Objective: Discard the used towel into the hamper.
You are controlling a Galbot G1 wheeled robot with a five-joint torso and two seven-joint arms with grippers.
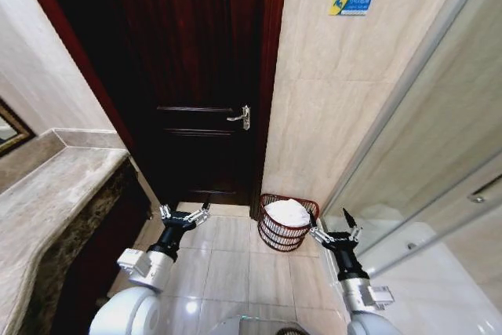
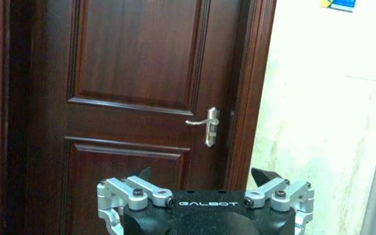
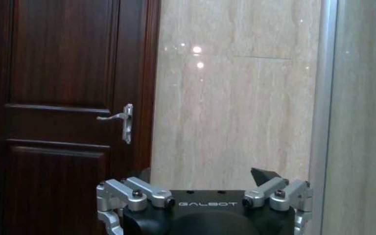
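Observation:
The hamper (image 1: 273,234), a small round dark reddish-brown openwork basket, stands on the floor at the foot of the tiled wall, just right of the door. A white towel (image 1: 287,212) lies bunched inside it, filling the top. My left gripper (image 1: 185,210) hangs open over the floor tiles to the hamper's left, holding nothing. My right gripper (image 1: 334,222) is open and empty too, close beside the hamper's right rim. In the wrist views each gripper (image 2: 204,175) (image 3: 201,175) points at the door and wall with fingers spread.
A dark wooden door (image 1: 196,76) with a silver lever handle (image 1: 241,117) is shut straight ahead. A stone counter (image 1: 47,194) runs along the left. A glass shower partition (image 1: 439,178) closes off the right. Pale floor tiles (image 1: 227,264) lie between.

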